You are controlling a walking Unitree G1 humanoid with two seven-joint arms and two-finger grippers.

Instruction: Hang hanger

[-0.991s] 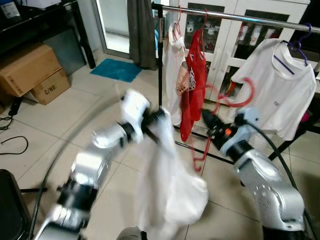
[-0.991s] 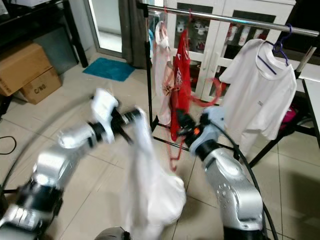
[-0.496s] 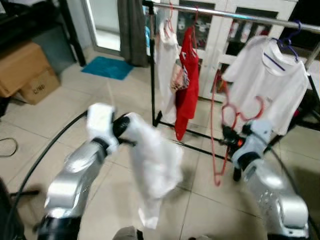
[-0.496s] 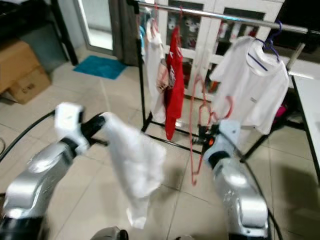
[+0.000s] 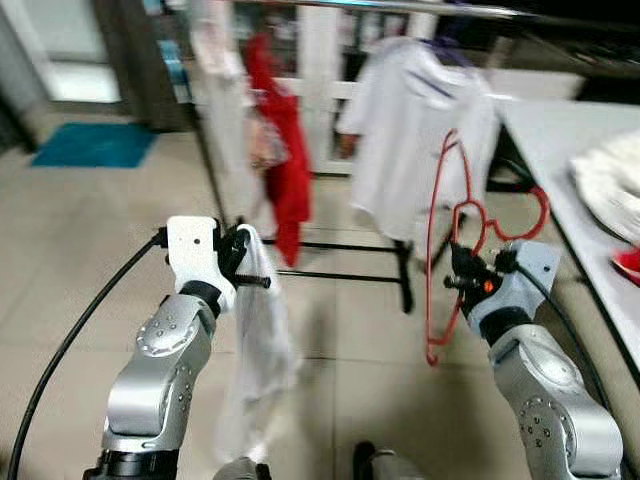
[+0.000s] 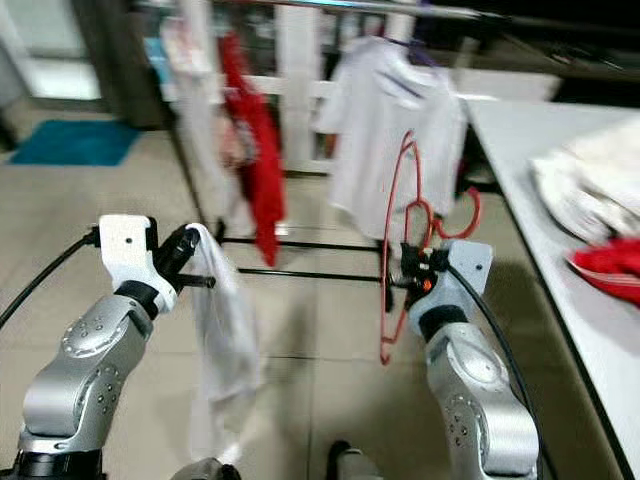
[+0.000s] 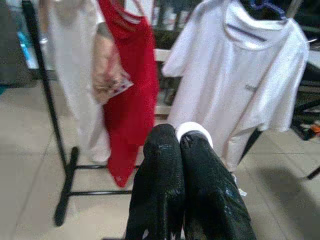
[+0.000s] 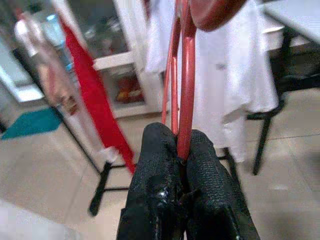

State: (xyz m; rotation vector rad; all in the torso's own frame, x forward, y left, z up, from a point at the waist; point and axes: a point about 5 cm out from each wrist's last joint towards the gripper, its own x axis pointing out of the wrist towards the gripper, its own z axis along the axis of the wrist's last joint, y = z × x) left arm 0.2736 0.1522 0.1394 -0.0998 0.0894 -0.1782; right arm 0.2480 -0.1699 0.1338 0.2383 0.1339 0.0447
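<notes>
My right gripper (image 5: 460, 283) is shut on a red wire hanger (image 8: 187, 90), held upright at chest height; the hanger is bare. The left gripper (image 5: 244, 262) is shut on a white garment (image 5: 258, 345) that hangs limp toward the floor; a bit of white shows between its fingertips (image 7: 165, 150). Ahead stands a clothes rack with a metal rail (image 5: 400, 8). On it hang a white T-shirt (image 5: 415, 130) on a purple hanger, a red garment (image 5: 285, 165) and a pale garment (image 5: 222, 120). Both grippers are short of the rack.
A white table (image 5: 560, 140) runs along the right with a heap of white clothes (image 5: 610, 185) and something red (image 5: 628, 262) on it. The rack's black foot bar (image 5: 330, 272) lies on the tiled floor. A teal mat (image 5: 95, 145) lies far left.
The whole picture has swung to the right, bringing the table into view. The white garment has stopped swinging and hangs straight. Both grippers keep their holds.
</notes>
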